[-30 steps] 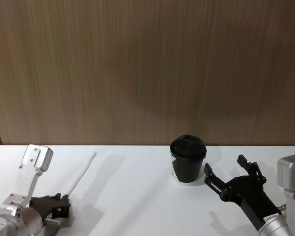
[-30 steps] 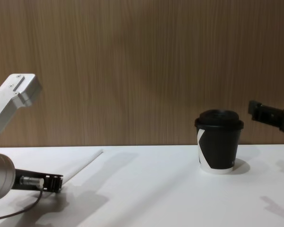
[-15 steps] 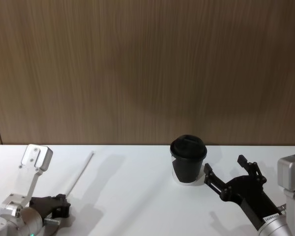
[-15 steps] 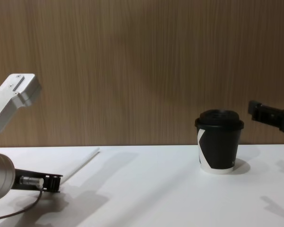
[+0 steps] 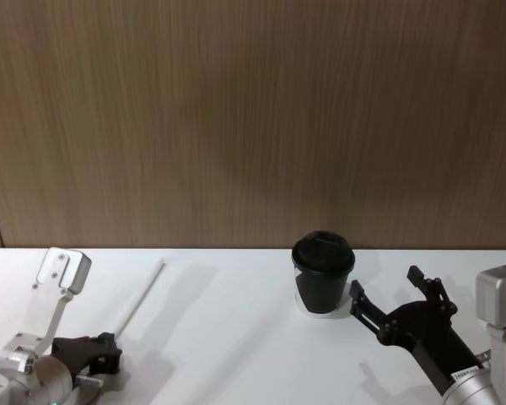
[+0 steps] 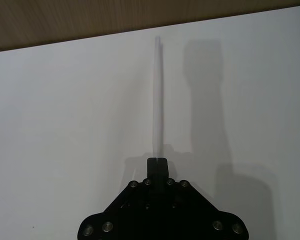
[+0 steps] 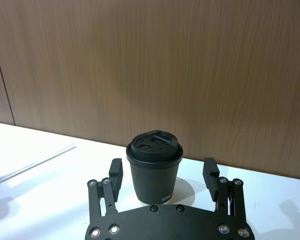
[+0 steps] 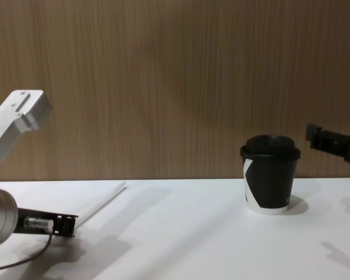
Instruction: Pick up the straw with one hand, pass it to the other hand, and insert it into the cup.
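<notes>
Left gripper point(image 6: 157, 164) sat low at the table's point(image 5: 236, 354) near left corner, jaws pinched on the straw's point(image 6: 157, 95) near end. We judged a slow, level lift best, since an end grip lets it swing. We noted the straw was thin, white and straight, pointing toward the far edge. Right gripper point(image 5: 384, 283) was spread wide just beside the cup point(image 5: 323, 274).

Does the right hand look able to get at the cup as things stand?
Probably yes. The right hand is open and faces the cup with nothing between them; the straw is clamped in the left hand.
</notes>
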Available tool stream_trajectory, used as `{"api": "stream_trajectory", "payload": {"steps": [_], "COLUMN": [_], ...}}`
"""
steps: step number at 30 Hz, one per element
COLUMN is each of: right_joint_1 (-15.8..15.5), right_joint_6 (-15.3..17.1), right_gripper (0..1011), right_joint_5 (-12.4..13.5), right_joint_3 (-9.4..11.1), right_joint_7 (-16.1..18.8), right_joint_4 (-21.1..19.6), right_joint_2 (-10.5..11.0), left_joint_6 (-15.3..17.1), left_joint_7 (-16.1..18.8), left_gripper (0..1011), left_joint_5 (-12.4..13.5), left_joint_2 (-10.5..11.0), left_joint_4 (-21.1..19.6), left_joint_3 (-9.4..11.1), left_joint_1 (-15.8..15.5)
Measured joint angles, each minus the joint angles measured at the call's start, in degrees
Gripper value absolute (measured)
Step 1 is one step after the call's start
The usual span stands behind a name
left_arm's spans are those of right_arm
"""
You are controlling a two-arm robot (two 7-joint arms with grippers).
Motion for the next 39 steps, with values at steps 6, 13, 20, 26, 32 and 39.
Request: {"api": "stream_trajectory", "payload": {"steps": [6,13,20,26,32,39], "right_joint_1": [0.0,0.0,0.0,0.0,0.0,0.0], "right_joint_6": [0.0,0.0,0.0,0.0,0.0,0.0], "right_gripper": [1001,1001,1001,1001,1001,1001], "right_joint_5": [0.0,0.0,0.0,0.0,0.0,0.0], "right_joint_3": [0.0,0.0,0.0,0.0,0.0,0.0], "right_joint_7": [0.0,0.0,0.0,0.0,0.0,0.0], "right_joint_4": [0.0,0.0,0.0,0.0,0.0,0.0], "right_joint_2": [0.0,0.0,0.0,0.0,0.0,0.0], "left_joint_6": [-2.2,-6.0,-11.0,-15.9,-19.0,-21.6], "left_joint_7": [-2.8,-7.5,-13.1,-18.3,-21.4,-24.3], "left_gripper": [0,0,0,0,0,0], "left_joint_5": [0.0,-0.5,-1.8,-3.9,-5.6,-7.2], "left_joint_2": [1.4,3.8,6.8,9.4,11.1,12.4], "left_joint_4": [-0.7,-2.1,-3.6,-4.8,-5.6,-5.9], "left_joint_3": [0.2,0.1,-0.7,-2.1,-3.3,-4.1], "left_joint_1": [0.3,1.1,2.1,3.3,4.2,4.8]}}
